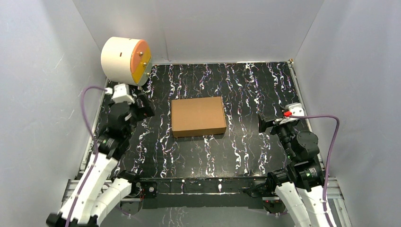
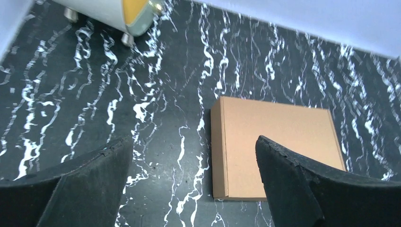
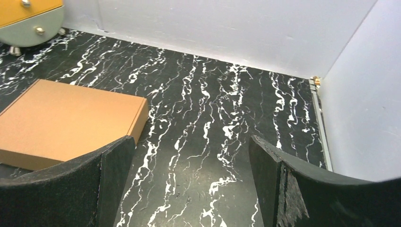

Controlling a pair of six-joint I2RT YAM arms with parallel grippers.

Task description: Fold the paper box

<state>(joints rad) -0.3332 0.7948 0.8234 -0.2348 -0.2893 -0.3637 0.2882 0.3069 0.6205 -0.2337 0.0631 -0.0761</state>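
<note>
Shallow brown cardboard box [image 1: 198, 116]: frame centre, lying flat. Left gripper [image 1: 143, 107] sits to its left and right gripper [image 1: 264, 124] to its right. Both are apart from it, jaws wide and empty.

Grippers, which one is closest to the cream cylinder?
The left gripper, just below the cylinder at the far left; the right gripper sits on the other side of the box.

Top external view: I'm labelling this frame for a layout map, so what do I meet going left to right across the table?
From the left: cream cylinder → paper box → right tool, standing open beside the box.
</note>
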